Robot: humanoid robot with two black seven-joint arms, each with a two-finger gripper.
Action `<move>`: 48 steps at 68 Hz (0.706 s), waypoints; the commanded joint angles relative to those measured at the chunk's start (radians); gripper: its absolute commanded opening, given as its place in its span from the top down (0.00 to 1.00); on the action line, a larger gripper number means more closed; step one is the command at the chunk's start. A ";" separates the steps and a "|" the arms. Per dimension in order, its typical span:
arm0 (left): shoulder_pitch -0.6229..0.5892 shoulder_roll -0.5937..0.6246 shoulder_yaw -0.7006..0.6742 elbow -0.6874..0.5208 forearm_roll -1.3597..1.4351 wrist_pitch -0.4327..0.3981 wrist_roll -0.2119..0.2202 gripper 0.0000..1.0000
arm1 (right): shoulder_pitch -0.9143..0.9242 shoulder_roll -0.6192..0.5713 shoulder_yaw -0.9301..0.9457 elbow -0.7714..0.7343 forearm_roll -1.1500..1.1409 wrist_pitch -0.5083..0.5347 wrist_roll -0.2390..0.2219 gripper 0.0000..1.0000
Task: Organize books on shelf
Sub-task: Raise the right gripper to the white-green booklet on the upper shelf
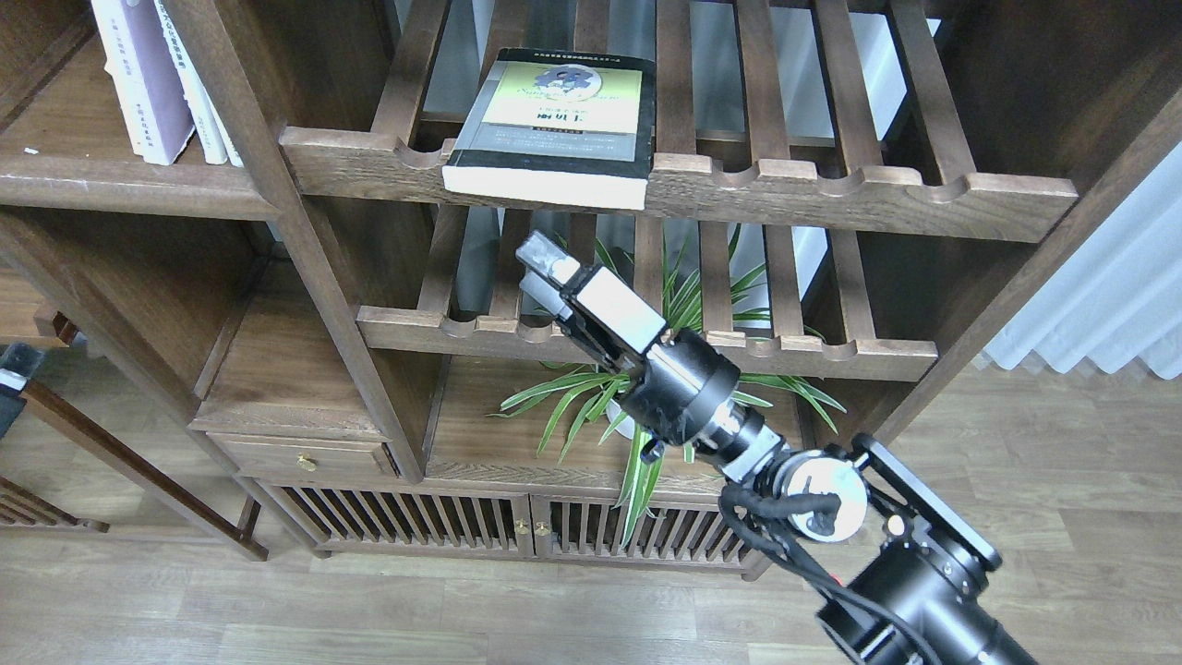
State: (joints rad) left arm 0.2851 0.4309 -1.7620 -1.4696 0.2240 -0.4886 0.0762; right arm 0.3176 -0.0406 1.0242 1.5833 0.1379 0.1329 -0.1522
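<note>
A thick black-edged book with a yellow-green cover lies flat on the upper slatted rack, and its front end overhangs the scalloped rail. A pale lavender-white book stands upright on the solid dark-brown shelf at the upper left, with white-spined books beside it. I see no "300" marking. My right gripper is just below the yellow-green book's front edge. Its fingers are a little apart and empty. Only a dark sliver of my left gripper shows at the left edge.
A second slatted rack crosses behind my right wrist. A potted spider plant stands on the board below it. A drawer and slatted cabinet doors are at the bottom. White curtains hang at the right, and the floor is wood.
</note>
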 commanded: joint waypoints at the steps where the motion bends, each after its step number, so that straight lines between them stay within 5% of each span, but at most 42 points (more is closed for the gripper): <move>1: 0.000 0.002 -0.007 0.000 0.000 0.000 0.001 0.02 | 0.025 0.002 0.004 0.000 0.000 -0.073 0.000 0.01; 37: 0.000 0.005 -0.021 0.000 0.000 0.000 0.001 0.01 | 0.037 -0.004 0.046 -0.006 0.002 -0.111 0.000 0.02; 48: 0.000 0.005 -0.022 0.000 0.000 0.000 0.001 0.01 | 0.037 -0.013 0.076 -0.006 0.002 -0.130 0.000 0.11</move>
State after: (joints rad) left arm 0.2854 0.4356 -1.7839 -1.4695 0.2240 -0.4887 0.0767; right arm 0.3545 -0.0504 1.0789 1.5769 0.1397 0.0175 -0.1518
